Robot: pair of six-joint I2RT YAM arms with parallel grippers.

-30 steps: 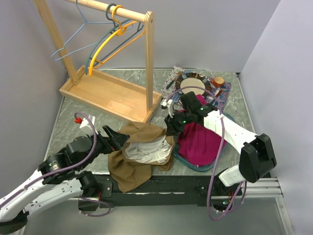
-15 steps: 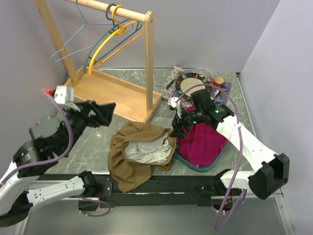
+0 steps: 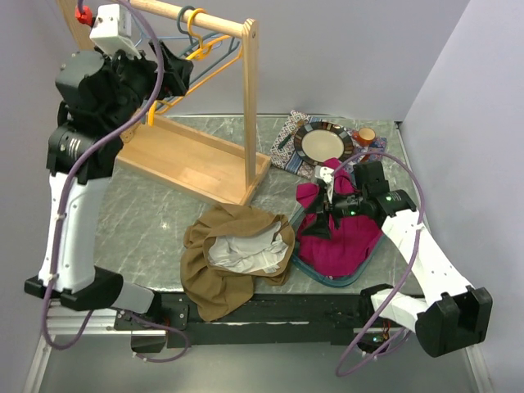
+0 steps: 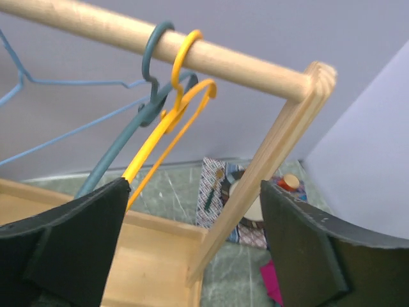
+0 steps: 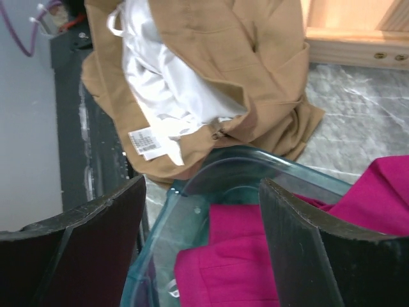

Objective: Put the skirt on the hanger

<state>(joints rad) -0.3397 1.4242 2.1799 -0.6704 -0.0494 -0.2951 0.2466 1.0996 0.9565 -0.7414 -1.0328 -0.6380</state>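
The tan skirt (image 3: 237,254) with white lining lies crumpled at the table's front; it also shows in the right wrist view (image 5: 223,64). A yellow hanger (image 3: 192,53), a teal hanger (image 4: 121,150) and a thin blue wire hanger (image 4: 57,83) hang on the wooden rack's rod (image 4: 192,54). My left gripper (image 3: 176,70) is raised high, open and empty, just in front of the yellow hanger (image 4: 169,125). My right gripper (image 3: 313,223) is open and empty, above the near-left rim of the glass tray (image 5: 192,185), beside the skirt.
The wooden rack (image 3: 250,106) stands on its base (image 3: 180,160) at the back left. A magenta garment (image 3: 340,237) fills the glass tray at the right. A plate (image 3: 324,141) on a patterned mat and a small cup (image 3: 367,134) sit at the back right.
My left arm has risen from the table beside the skirt up to the rack's rod and hangers. My right gripper has drawn back right from the skirt, over the tray.
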